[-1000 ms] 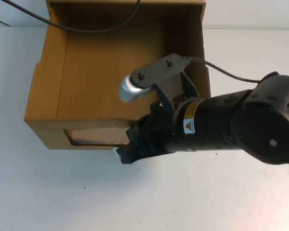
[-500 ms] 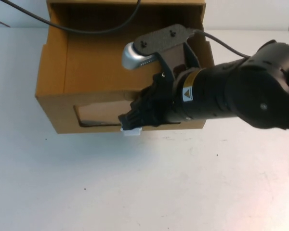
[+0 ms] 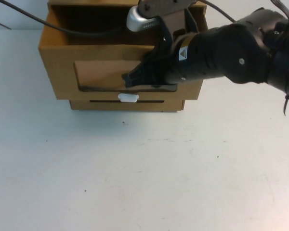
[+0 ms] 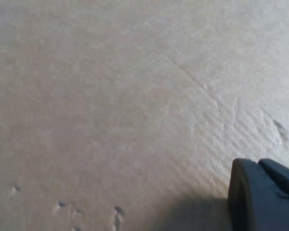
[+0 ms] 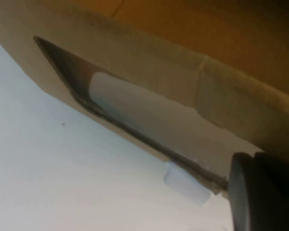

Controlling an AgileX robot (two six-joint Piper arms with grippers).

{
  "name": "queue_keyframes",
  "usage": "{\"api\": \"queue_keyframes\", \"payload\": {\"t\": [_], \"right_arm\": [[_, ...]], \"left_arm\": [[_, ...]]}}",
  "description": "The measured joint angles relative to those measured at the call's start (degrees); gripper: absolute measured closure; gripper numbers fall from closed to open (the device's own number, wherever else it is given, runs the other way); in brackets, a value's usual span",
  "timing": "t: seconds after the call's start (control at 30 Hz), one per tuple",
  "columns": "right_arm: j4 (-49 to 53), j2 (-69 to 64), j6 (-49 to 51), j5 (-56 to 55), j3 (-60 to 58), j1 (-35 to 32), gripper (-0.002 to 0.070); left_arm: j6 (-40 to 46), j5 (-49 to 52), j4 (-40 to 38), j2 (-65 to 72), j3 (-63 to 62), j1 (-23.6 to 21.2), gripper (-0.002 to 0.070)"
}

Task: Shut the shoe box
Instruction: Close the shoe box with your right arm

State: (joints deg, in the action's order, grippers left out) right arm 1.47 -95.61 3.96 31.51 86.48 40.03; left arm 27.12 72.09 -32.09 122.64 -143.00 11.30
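Pressing the brown windowed shoe box (image 3: pixel 62 62), right pincer (image 3: pixel 130 79) grip unclear; left pincer (image 4: pixel 265 197) against cardboard.

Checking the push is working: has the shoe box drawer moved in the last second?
Yes. The shoe box slid away from the camera toward the table's far edge, pushed by the right gripper. The left gripper is near cardboard.

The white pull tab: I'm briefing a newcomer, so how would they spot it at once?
Find the brown shoe box at the table's far edge, where the right hand presses its front panel. Below the clear window sits the white pull tab, the only white piece on the cardboard. The left hand faces plain cardboard.
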Motion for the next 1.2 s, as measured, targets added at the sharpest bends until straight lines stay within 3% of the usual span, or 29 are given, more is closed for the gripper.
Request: {"api": "queue_keyframes", "payload": {"t": [0.43,1.2], "right_arm": [[-10.11,-3.12,-9.01,8.71,7.69,-0.97,0.0687],[-13.55,-3.1,-10.56,2.24,7.9,-7.03,0.0688]], "left_arm": [[0.0,0.0,0.0,0.0,0.0,0.0,0.068],[0.21,0.0,-0.11,0.0,0.0,0.51,0.068]]}}
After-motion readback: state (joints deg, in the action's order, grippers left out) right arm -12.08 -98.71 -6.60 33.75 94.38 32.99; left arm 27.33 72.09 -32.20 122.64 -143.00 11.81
